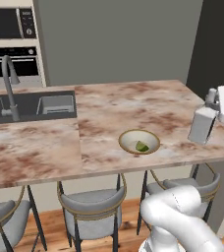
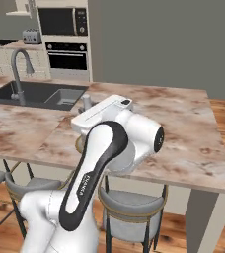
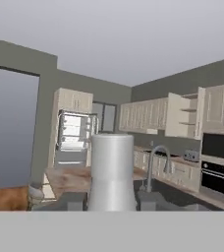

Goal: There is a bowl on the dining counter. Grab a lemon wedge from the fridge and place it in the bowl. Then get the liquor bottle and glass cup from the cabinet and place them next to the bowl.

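My gripper (image 1: 208,114) is shut on the liquor bottle (image 1: 201,127), a pale squarish bottle held over the right end of the dining counter (image 1: 109,106). I cannot tell whether its base touches the top. In the hand view the bottle (image 3: 112,170) stands upright between the dark fingers (image 3: 151,200). To the bottle's left sits the bowl (image 1: 131,137) with the lemon wedge (image 1: 142,146) inside. Across the room, the fridge (image 3: 74,139) stands with its doors open, and the cabinet (image 3: 182,116) has its door swung open. The glass cup is out of view.
A dark sink (image 1: 33,106) and a tall grey tap (image 1: 9,83) take up the counter's left part. Grey stools (image 1: 90,211) stand under its near edge. An oven and microwave column (image 1: 13,44) rises behind. My own arm (image 2: 97,163) blocks the right base view's middle.
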### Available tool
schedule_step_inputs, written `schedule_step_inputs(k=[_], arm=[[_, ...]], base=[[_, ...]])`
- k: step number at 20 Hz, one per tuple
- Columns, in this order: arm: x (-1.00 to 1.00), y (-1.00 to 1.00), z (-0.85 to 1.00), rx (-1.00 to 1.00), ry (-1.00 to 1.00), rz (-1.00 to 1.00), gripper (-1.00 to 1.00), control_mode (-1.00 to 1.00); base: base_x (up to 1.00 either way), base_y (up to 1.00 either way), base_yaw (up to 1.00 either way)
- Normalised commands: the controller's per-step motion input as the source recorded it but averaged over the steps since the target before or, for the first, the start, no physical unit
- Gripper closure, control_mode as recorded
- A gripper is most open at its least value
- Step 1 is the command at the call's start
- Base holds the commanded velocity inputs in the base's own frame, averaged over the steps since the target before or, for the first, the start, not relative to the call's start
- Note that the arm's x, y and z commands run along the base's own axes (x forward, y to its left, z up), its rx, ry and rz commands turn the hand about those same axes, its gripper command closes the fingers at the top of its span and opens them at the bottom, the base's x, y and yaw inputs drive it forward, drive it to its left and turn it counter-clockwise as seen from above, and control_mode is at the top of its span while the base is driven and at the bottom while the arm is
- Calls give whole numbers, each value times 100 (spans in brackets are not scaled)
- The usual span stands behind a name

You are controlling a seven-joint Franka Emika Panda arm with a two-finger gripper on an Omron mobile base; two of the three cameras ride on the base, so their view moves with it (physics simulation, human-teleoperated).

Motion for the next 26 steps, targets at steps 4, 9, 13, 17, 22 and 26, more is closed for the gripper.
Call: schedule_step_inputs(k=[4, 9, 13, 17, 22, 26], arm=[[56, -35, -25, 0, 0, 38, 100, -100], [45, -30, -27, 0, 0, 34, 100, -100], [35, -14, -26, 0, 0, 26, 100, -100], [33, -1, -27, -1, -2, 15, 100, -100], [39, 0, -34, -1, -3, 11, 100, -100], [17, 0, -32, -4, -3, 4, 100, -100]], base=[[0, 0, 0], [0, 0, 0], [0, 0, 0], [0, 0, 0], [0, 0, 0], [0, 0, 0]])
